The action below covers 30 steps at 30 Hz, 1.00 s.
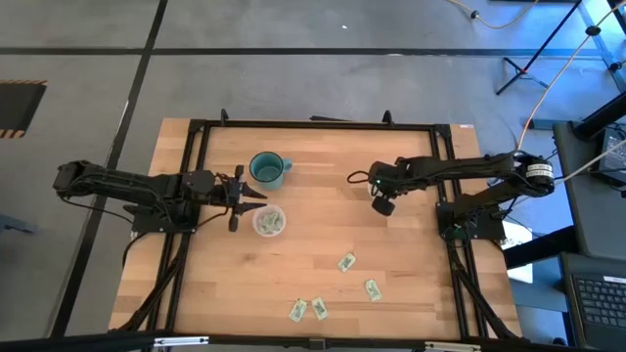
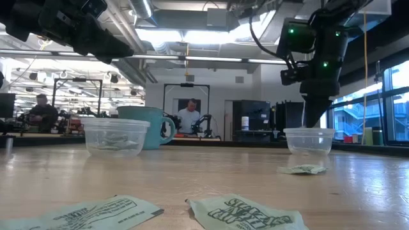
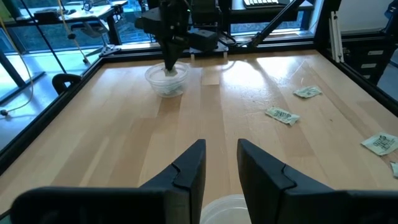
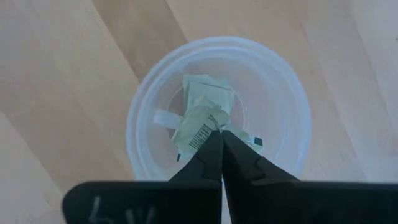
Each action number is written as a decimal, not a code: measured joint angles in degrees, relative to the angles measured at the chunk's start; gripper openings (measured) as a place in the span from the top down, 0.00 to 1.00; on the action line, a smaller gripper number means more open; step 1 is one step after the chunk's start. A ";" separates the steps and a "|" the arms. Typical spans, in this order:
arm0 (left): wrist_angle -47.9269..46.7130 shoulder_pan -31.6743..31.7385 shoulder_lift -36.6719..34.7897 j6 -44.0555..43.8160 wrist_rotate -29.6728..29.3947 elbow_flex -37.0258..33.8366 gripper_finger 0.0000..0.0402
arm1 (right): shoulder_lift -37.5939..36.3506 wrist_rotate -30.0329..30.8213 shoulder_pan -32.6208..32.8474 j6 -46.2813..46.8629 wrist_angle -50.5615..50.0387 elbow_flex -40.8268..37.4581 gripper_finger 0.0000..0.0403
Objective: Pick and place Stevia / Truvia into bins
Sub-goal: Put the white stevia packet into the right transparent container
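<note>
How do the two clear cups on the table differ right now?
The left cup sits beside the teal mug; the right cup stands alone. The right gripper reaches down into the right cup, pinching a sachet; the left gripper is beside its cup, open. Both hold sachets.

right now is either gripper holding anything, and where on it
Right gripper pinches a Stevia sachet by its edge, over its cup. Left gripper holds nothing.

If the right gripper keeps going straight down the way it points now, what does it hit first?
The right gripper, shut on a sachet, points down into a clear cup. It would likely first meet the sachets already in the cup, then the cup's bottom; depth is unclear.
</note>
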 joint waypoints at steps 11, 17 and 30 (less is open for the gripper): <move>-0.01 0.01 0.00 0.00 0.00 0.00 0.79 | -0.02 0.02 0.00 0.04 1.72 -0.41 0.99; -0.02 0.00 0.00 0.00 0.00 0.00 0.78 | -0.02 0.04 0.00 0.02 1.78 -0.41 0.91; -0.02 0.01 0.00 0.00 0.00 0.00 0.79 | -0.09 -9.42 3.77 -5.61 3.84 0.91 0.73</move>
